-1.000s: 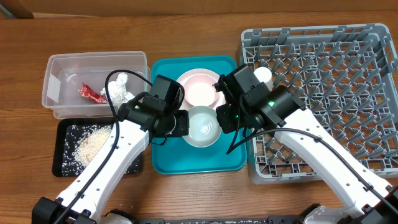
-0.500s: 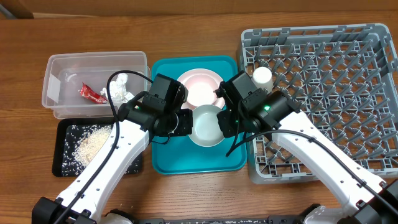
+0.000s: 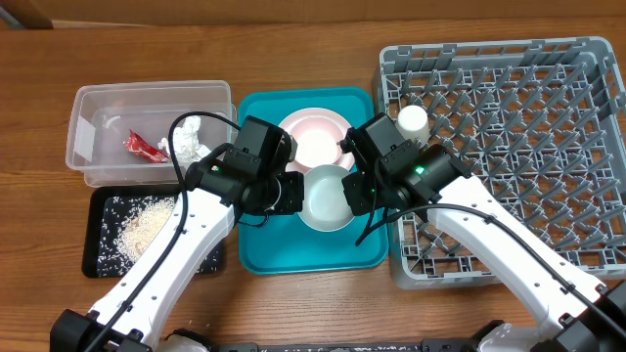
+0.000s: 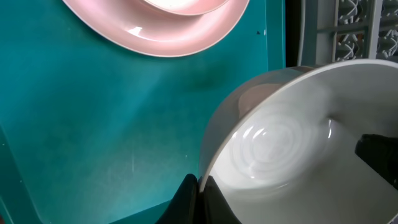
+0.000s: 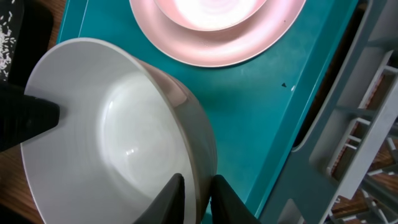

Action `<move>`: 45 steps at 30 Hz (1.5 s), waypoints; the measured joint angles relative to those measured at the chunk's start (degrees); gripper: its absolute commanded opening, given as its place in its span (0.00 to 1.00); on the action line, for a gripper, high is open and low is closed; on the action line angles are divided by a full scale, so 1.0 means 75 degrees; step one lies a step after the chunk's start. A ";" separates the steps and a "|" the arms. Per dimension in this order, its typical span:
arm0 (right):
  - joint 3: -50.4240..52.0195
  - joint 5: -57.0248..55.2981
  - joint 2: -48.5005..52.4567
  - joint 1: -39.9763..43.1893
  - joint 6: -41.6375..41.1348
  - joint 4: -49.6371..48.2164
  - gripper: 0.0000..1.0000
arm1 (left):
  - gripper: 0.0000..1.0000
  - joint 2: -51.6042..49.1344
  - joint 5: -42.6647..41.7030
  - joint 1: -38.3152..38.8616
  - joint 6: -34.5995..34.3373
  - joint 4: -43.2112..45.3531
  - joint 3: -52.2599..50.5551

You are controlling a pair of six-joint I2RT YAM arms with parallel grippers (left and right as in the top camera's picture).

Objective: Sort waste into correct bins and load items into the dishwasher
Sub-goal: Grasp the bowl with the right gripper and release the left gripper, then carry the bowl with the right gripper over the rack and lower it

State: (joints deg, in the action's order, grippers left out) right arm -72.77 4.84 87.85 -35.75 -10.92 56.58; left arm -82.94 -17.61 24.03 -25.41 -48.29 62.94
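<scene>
Round white bowl [image 3: 328,198] is tipped up over the big teal serving tray [image 3: 293,256]. Can't tell if it touches the tray. L gripper [image 4: 200,198] pinches its rim tight. R gripper [image 5: 198,198] is narrow, w/ the bowl's wall between its fingers on the other side.

Just past both grippers: round pale pink plate [image 3: 313,116] w/ a pale pink bowl [image 3: 318,147] on it.

Out beyond the L gripper: clear plastic tub [image 3: 147,106] w/ a red wrapper [image 3: 145,147] & white tissue [image 3: 193,137]. Next to it, a shallow black tray [image 3: 98,266] w/ rice [image 3: 145,227].

Out beyond the R gripper: grey dish rack [image 3: 509,117], w/ a small white cup [image 3: 412,119] near its edge & rows of open pegs. Bare teal floor shows behind the bowl, toward the arms.
</scene>
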 measured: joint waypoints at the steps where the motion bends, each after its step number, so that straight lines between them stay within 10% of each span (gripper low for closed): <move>1: 0.0003 -0.0020 0.0000 -0.0003 0.0000 -0.0003 0.14 | 0.04 0.0000 0.0000 0.0000 0.0000 -0.0006 0.0000; 7: 0.0006 -0.0198 0.0000 0.0012 -0.0044 -0.0189 0.08 | 0.07 0.0000 -0.0003 0.0000 -0.0023 -0.0023 0.0000; 18: 0.0020 -0.0740 0.0000 -0.0003 -0.0256 -0.0417 0.04 | 0.43 0.0000 -0.0568 0.0000 -0.0017 0.0213 0.0093; 31: 0.0029 -0.4351 0.0000 0.0017 -0.0321 -0.1588 0.04 | 0.57 0.0000 -0.1402 0.0000 0.0230 0.0291 0.1373; 35: 0.0032 -0.5907 0.0000 0.0239 -0.0291 -0.2495 0.04 | 1.00 0.0000 -0.1384 0.0000 0.0254 0.0271 0.1373; 45: 0.0035 -0.7653 0.0000 0.2439 -0.0122 -0.4401 0.04 | 1.00 0.0000 -0.1090 0.0000 0.0245 0.0184 0.1373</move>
State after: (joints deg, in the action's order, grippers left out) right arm -72.51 -52.56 87.85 -17.45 -11.84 23.57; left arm -82.94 -25.78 24.03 -23.57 -46.92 73.23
